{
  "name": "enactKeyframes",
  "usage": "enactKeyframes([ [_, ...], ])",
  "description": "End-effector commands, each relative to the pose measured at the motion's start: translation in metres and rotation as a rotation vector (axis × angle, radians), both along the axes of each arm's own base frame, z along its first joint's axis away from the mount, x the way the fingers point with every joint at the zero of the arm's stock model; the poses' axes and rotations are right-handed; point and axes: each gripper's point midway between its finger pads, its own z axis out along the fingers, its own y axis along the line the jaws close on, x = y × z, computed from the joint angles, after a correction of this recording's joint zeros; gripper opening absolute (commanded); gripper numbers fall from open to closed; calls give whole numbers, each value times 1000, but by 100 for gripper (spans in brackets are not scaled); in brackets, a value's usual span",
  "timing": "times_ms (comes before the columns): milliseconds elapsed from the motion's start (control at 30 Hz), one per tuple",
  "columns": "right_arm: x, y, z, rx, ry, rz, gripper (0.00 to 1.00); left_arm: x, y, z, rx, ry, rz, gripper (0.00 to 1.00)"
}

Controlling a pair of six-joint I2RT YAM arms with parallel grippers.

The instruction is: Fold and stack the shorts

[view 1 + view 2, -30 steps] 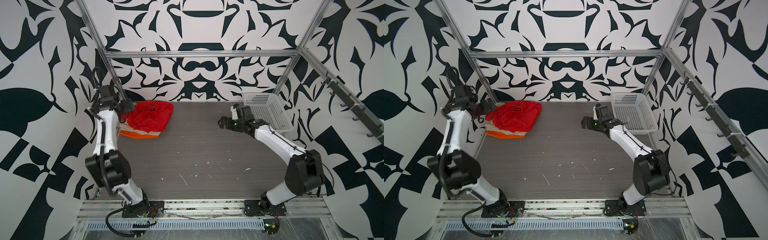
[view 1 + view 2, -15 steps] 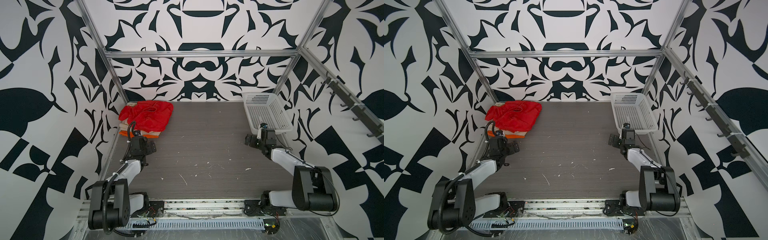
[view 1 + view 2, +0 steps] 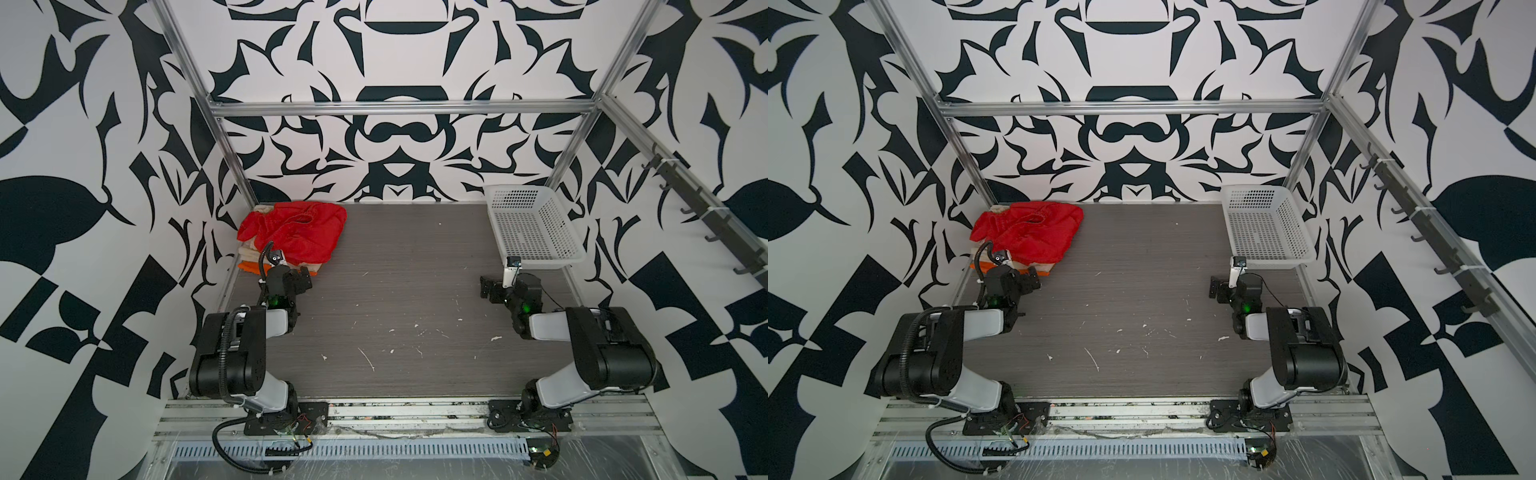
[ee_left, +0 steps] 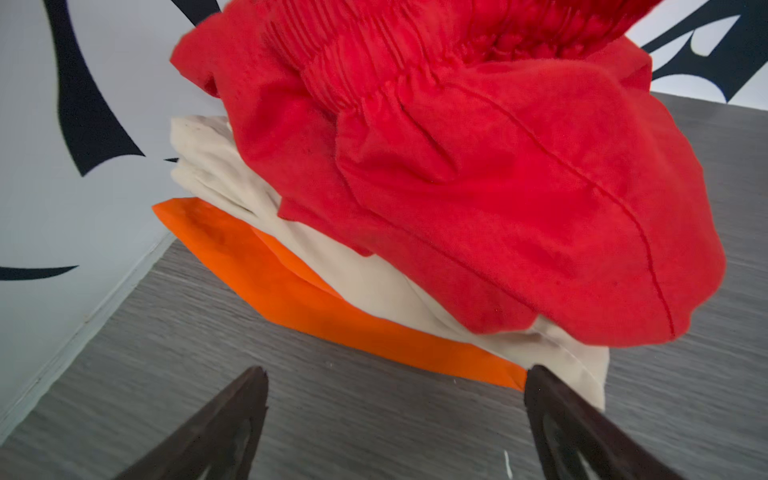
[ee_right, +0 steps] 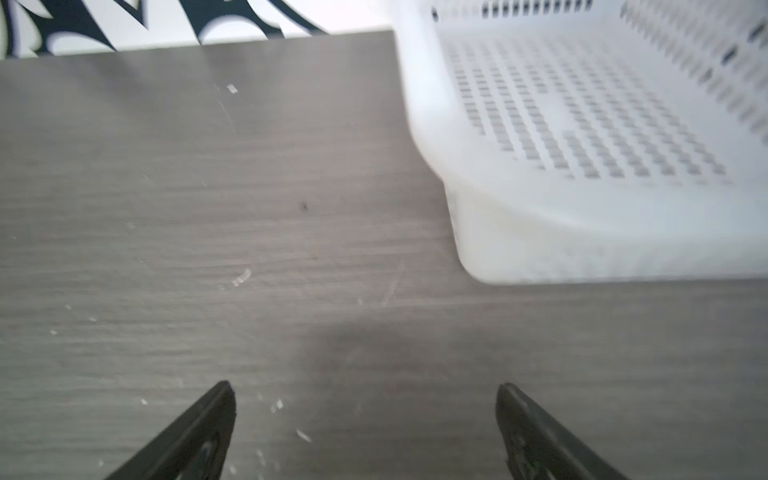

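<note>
Three pairs of shorts lie stacked in the far left corner of the table in both top views: red shorts (image 3: 299,232) (image 3: 1034,232) on top, rumpled, beige shorts (image 3: 249,252) under them, orange shorts (image 3: 249,268) at the bottom. The left wrist view shows the red (image 4: 498,187), beige (image 4: 374,286) and orange (image 4: 311,307) layers close up. My left gripper (image 3: 301,280) (image 4: 397,372) sits low just in front of the stack, open and empty. My right gripper (image 3: 488,289) (image 5: 365,385) is open over bare table, in front of the basket.
A white perforated basket (image 3: 548,261) (image 5: 540,249) stands empty at the far right. The grey wood-grain table (image 3: 415,270) has small white flecks. Both arms are folded low near the front rail. Patterned walls and a metal frame close in the sides.
Both arms have drawn back and down toward the front. The left gripper left the stack's far left side and now sits before it. The right gripper retreated from the basket's left side to its near end.
</note>
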Motion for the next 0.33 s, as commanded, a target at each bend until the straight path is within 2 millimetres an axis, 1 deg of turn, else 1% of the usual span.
enactKeyframes([
  [0, 9, 3, 23, -25, -102, 22, 100, 2, 4, 13, 2, -59, 26, 99],
  [300, 9, 3, 22, -22, -105, 21, 100, 4, 4, 12, -19, -49, 7, 100],
])
